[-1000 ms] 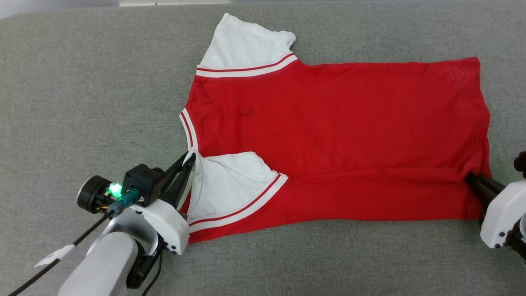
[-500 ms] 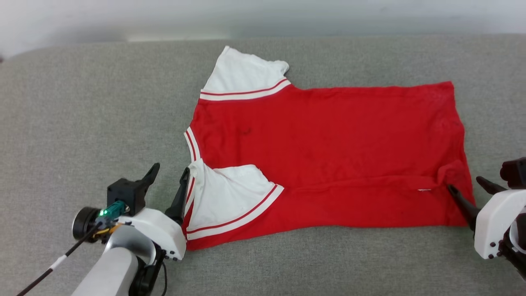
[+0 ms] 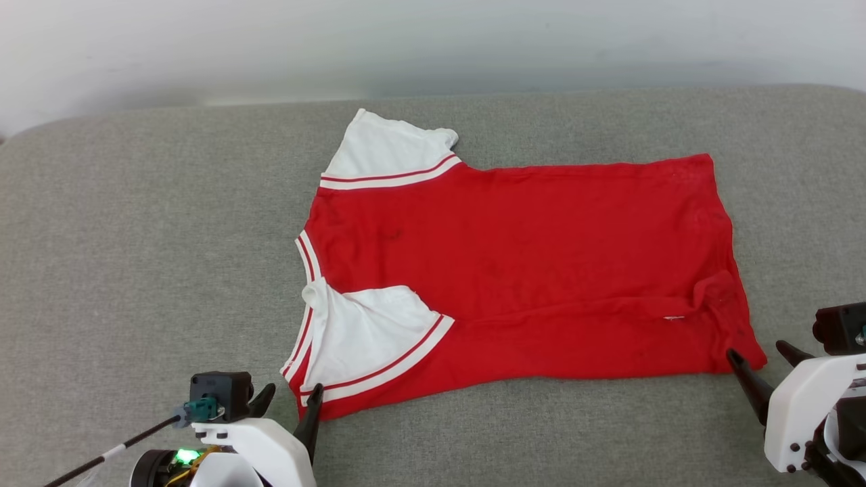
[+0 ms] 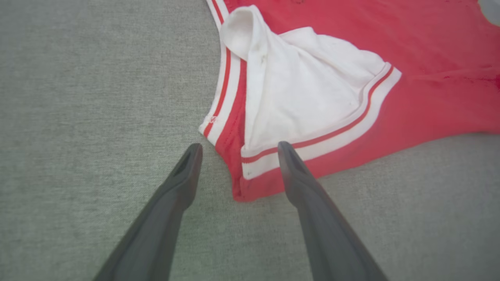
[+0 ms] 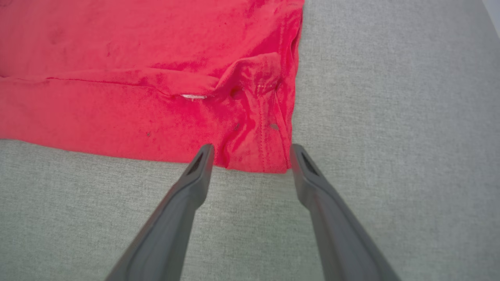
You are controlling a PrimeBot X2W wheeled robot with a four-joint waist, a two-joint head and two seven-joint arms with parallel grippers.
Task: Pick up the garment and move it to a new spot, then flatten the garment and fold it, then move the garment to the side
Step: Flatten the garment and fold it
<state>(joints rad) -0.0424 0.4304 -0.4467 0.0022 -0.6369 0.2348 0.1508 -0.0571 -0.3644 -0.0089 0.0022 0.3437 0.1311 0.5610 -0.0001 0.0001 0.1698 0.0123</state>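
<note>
Withdrawn, left gripper [image 3: 294,389] and right gripper [image 3: 756,348] stand open; the garment [image 3: 528,257] has its near fold, far edge seems next.

The grey cushion [image 3: 135,237] is free on the left, the right and the near side of the shirt [image 3: 514,270] (flat, a low obstacle only).
</note>
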